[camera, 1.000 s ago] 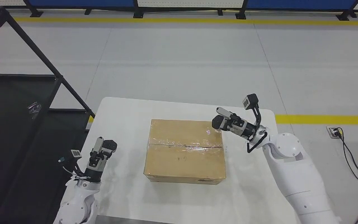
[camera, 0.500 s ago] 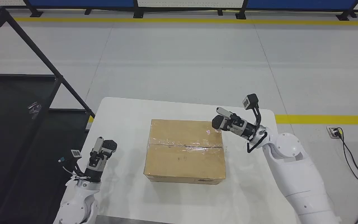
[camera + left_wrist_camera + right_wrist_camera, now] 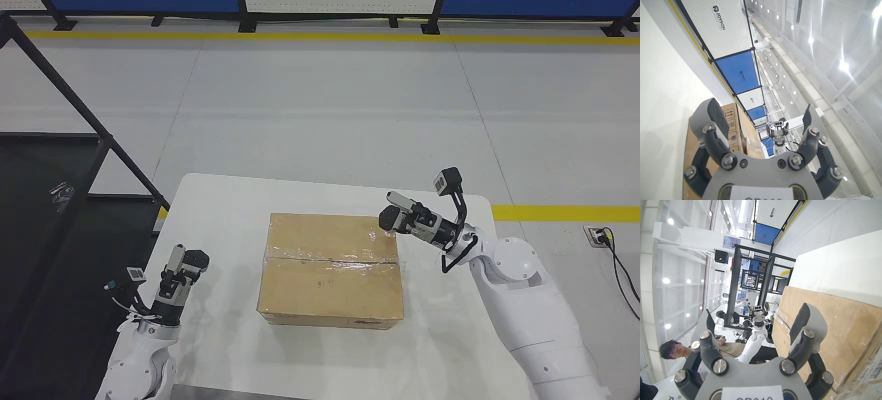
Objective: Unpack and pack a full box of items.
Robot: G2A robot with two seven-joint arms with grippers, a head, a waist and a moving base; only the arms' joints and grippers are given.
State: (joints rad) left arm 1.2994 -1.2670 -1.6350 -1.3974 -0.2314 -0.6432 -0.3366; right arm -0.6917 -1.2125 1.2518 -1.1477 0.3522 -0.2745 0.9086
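Note:
A closed cardboard box [image 3: 332, 268], its top seam sealed with clear tape, stands in the middle of the white table [image 3: 225, 205]. My right gripper [image 3: 392, 212] hovers at the box's far right corner, open, with nothing between its fingers. In the right wrist view, one finger [image 3: 802, 321] of the right gripper [image 3: 756, 311] lies over the box top [image 3: 844, 321]. My left gripper [image 3: 187, 262] stays near the table's left edge, apart from the box, open and empty. In the left wrist view the left gripper [image 3: 761, 108] points along the box side [image 3: 730, 121].
A black metal rack [image 3: 60, 190] stands just off the table's left side. The table has bare room to the left, right and far side of the box. A person [image 3: 676, 349] is in the room behind, touching nothing.

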